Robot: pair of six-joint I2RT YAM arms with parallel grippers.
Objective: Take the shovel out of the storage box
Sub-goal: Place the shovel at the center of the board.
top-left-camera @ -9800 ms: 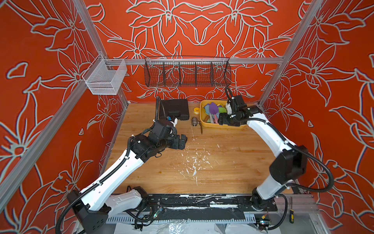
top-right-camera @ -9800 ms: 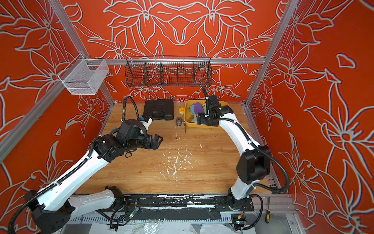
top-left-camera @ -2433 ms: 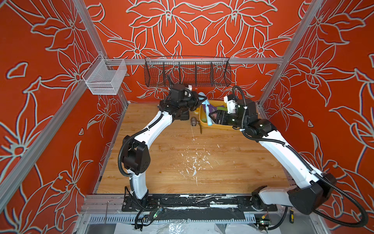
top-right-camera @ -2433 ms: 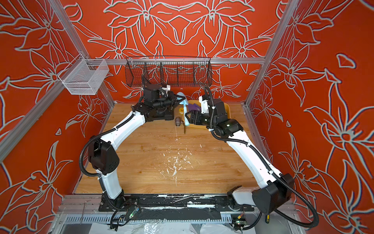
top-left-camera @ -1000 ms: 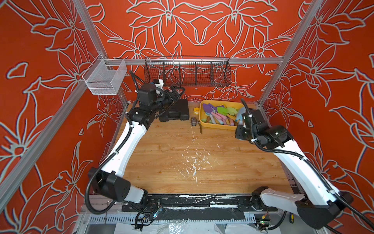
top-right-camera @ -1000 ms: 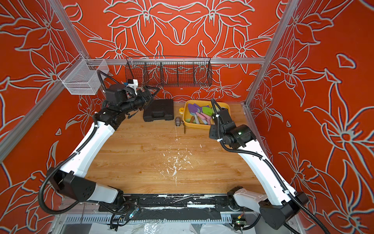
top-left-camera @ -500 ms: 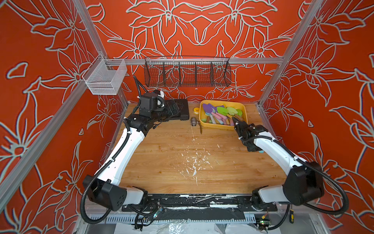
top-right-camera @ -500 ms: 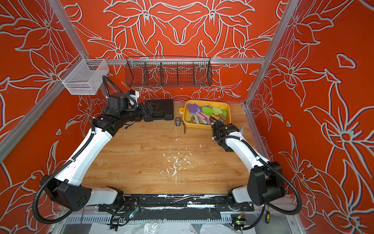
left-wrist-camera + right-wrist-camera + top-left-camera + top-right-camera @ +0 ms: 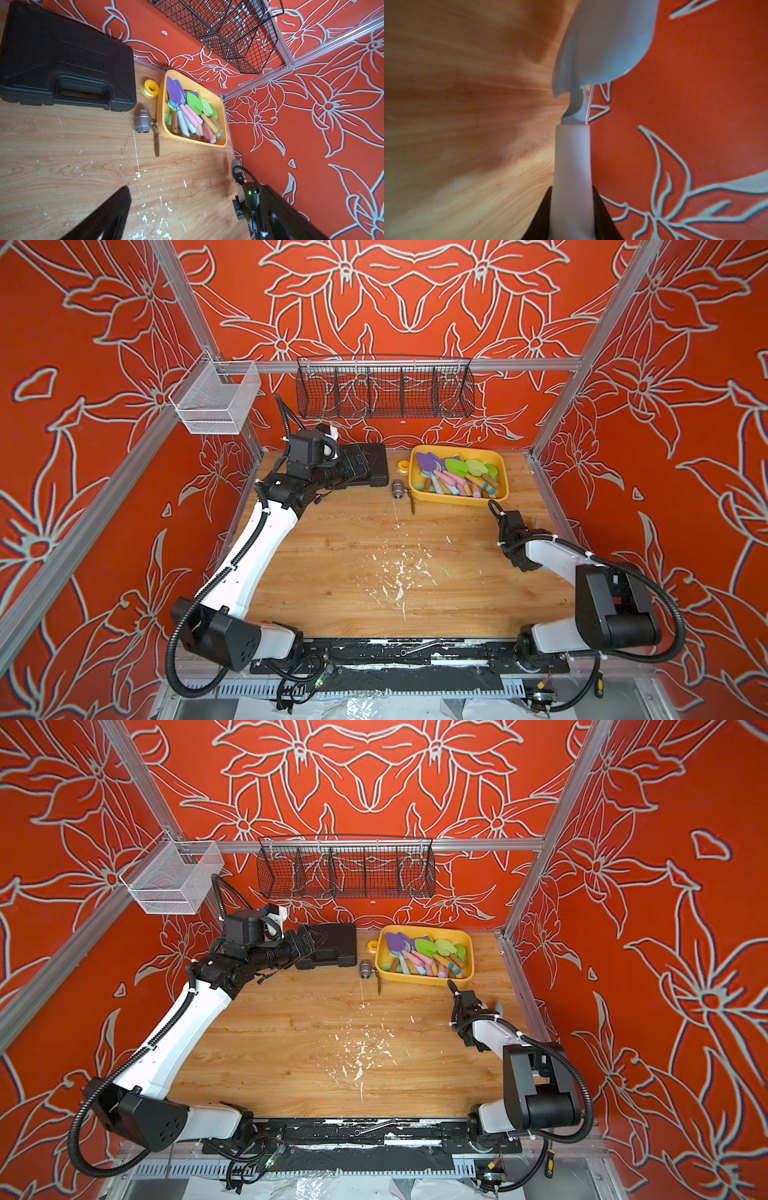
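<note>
No text can be read anywhere; a faint embossed mark on the black tool case (image 9: 89,61) is illegible.

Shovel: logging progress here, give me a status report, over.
Right hand shut on pale blue shovel, outside the storage box. Left hand open, by black case. Nothing in the way.

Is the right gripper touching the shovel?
Touching. The right wrist view shows the jaws of the right gripper pressed against both sides of the shovel handle.
</note>
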